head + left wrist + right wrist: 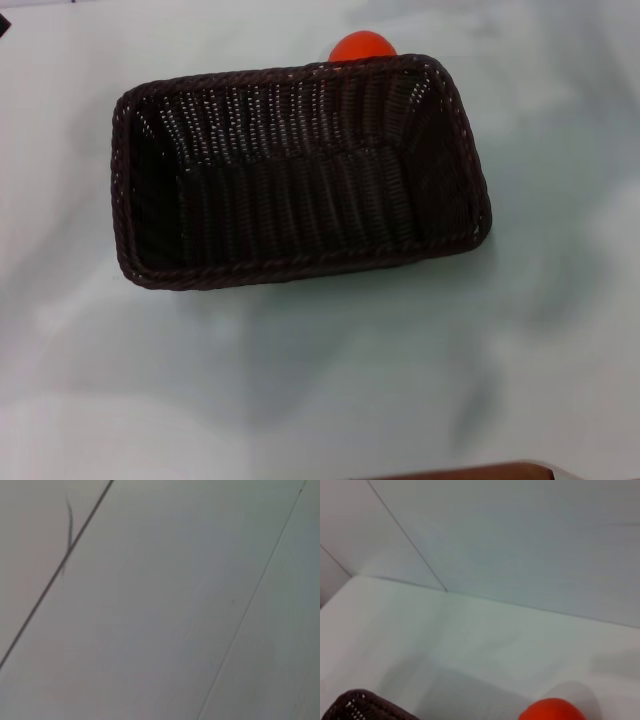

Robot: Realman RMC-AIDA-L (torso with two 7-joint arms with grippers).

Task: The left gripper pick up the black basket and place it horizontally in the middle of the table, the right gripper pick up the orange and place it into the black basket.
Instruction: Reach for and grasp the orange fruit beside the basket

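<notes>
1. Dark woven wicker makes the black basket (pixel 300 172), which lies open side up on the white tabletop (pixel 320 380), about in the middle of it and a little to the far side.
2. The orange (pixel 362 46) lies on the tabletop just beyond the far rim of the basket, towards its right end; the rim hides the lower part of it, and I cannot tell if the two touch.
3. No end effector shows in any view, so I cannot tell whether the left one or the right one is spread or pressed together.
4. Risk, in my judgement: the round, glossy fruit may roll away if it is touched off centre. The high basket wall beside it leaves little room on the near side, so a finger could strike the rim and push the basket.
5. The long axis of the basket runs left to right, slightly turned: its right end sits farther away than its left end.
</notes>
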